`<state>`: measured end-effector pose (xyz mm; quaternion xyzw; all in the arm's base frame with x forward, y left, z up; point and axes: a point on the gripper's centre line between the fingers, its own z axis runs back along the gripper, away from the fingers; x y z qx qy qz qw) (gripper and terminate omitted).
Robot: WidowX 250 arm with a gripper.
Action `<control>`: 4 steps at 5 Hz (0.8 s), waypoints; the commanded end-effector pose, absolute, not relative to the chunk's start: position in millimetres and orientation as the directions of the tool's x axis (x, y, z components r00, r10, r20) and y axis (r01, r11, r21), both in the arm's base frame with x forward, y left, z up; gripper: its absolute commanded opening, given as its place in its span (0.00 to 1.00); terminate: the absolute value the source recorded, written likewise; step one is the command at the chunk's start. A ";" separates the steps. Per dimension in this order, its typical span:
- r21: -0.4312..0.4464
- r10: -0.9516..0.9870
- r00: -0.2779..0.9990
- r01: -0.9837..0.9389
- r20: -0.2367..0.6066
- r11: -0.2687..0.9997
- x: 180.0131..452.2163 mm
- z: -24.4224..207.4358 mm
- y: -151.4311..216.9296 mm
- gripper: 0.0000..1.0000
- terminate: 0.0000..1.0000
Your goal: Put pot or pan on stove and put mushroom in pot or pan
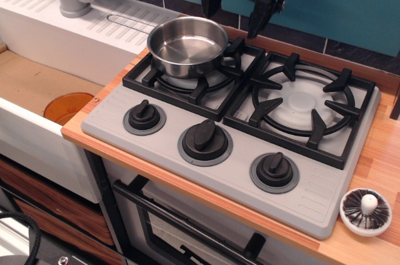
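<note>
I logged the saucepan [187, 45] seated on the far-left burner grate of the stove [237, 118], empty, its wire handle pointing left over the white drainboard [75, 34]. The gripper [234, 9] hung above and just behind the pan's right rim, fingers spread and holding nothing. The mushroom [365, 211] lay gills-up on the wooden counter [381, 152] at the near right corner, well apart from the gripper, just beside the stove's edge. My judgement: pan placement done, mushroom pickup outstanding. Risks I noted: the long diagonal traverse could clip the raised grates; the round, low cap could slip from the fingers or skid off the counter's near edge.
</note>
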<state>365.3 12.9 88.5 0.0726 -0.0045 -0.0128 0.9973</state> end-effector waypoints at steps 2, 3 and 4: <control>0.153 -0.019 0.995 0.004 0.095 0.988 358.9 70.7 13.7 1.00 0.00; 0.149 -0.011 0.994 -0.005 0.108 0.989 356.3 62.6 12.4 1.00 0.00; 0.148 0.002 0.993 -0.020 0.120 0.989 356.8 56.1 11.2 0.00 0.00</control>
